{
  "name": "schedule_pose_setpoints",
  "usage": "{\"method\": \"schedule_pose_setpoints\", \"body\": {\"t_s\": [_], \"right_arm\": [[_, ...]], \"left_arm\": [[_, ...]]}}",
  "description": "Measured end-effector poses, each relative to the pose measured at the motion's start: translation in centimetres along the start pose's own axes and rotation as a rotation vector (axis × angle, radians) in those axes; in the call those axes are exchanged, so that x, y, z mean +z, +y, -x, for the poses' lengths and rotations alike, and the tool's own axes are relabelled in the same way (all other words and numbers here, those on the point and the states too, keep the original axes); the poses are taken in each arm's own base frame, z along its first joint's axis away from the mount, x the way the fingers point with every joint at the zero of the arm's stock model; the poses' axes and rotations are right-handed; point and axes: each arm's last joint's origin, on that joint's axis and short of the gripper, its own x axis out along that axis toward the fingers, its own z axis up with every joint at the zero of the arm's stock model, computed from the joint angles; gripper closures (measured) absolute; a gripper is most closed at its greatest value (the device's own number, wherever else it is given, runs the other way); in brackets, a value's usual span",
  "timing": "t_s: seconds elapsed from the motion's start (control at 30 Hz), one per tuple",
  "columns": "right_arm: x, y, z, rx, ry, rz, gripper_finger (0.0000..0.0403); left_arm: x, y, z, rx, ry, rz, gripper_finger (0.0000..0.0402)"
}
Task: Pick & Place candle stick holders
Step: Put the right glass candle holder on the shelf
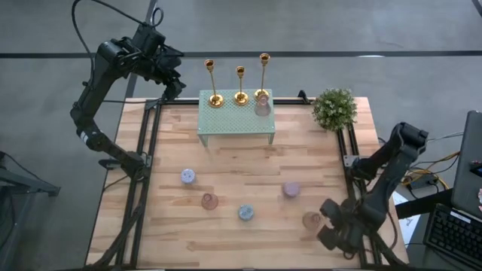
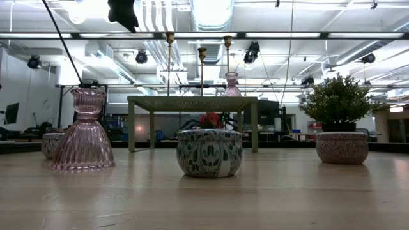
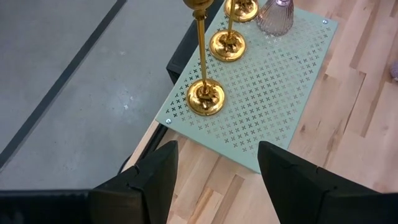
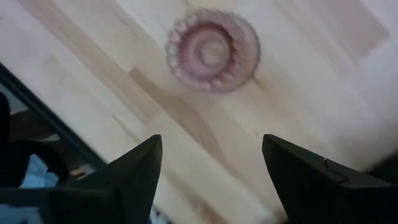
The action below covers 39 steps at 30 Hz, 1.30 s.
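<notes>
A pale butcher-block table (image 1: 248,188) stands on grey floor, with a ceiling of pipes and strip lights behind it in the low view. At the table's 12 o'clock edge sits a mint-green stand (image 1: 235,120), its metal top punched with small crosses. On it stand the three candlesticks (image 1: 239,84), shiny gold with thin stems, flared round bases and small cups, in a row beside a ribbed pink glass holder (image 1: 262,105).

The left gripper (image 1: 169,79) hovers off the table's 11 o'clock corner, jaws apart and holding nothing; the nearest candlestick (image 3: 205,93) stands just ahead of them, its top cut off in the wrist view.

The right gripper (image 1: 331,226) hangs at about 4 o'clock, jaws spread and empty above a scalloped pink glass piece (image 4: 212,50), which shows blurred.

A leafy plant (image 1: 334,108) sits at 1 o'clock. Small jars (image 1: 245,213) dot the near half; a patterned one fills the low view's centre.
</notes>
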Motion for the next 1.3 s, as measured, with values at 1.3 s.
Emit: {"method": "schedule_pose_setpoints", "body": {"t_s": [1.3], "right_arm": [[0.0,1.8,-5.6,-0.064,-0.391,0.154,0.0147]], "left_arm": [[0.0,0.0,0.0,0.001,-0.001,0.012,0.0177]]}}
